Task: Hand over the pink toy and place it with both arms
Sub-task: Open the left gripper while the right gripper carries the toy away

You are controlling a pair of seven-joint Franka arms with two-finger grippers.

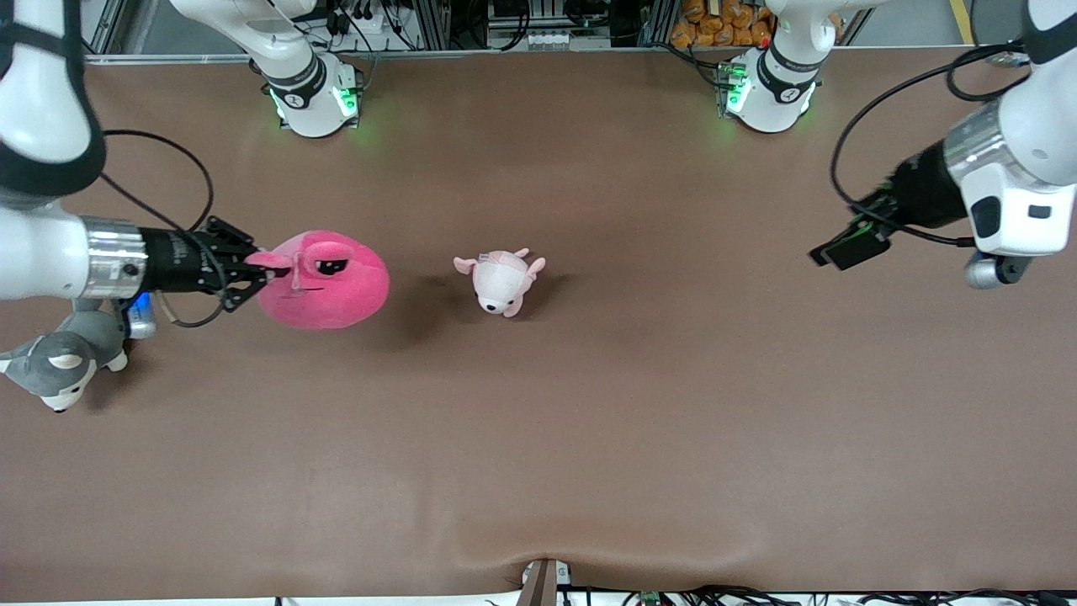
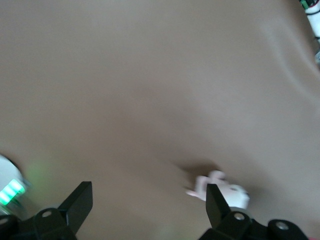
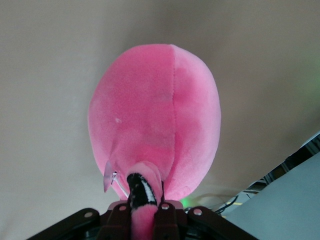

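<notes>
The hot-pink toy (image 1: 332, 282) hangs in the air over the table toward the right arm's end, its shadow on the mat beside it. My right gripper (image 1: 261, 263) is shut on one of its protruding eye bumps. In the right wrist view the toy (image 3: 157, 120) fills the middle, and the bump is pinched between the right gripper's (image 3: 144, 207) fingers. My left gripper (image 1: 841, 250) is open and empty, up over the table's left-arm end. In the left wrist view the left gripper (image 2: 148, 192) has its fingers spread wide over bare mat.
A small pale pink-and-white plush (image 1: 501, 282) lies on the table's middle; it also shows in the left wrist view (image 2: 220, 190). A grey-and-white husky plush (image 1: 59, 362) lies under the right arm's wrist. The brown mat (image 1: 589, 421) covers the table.
</notes>
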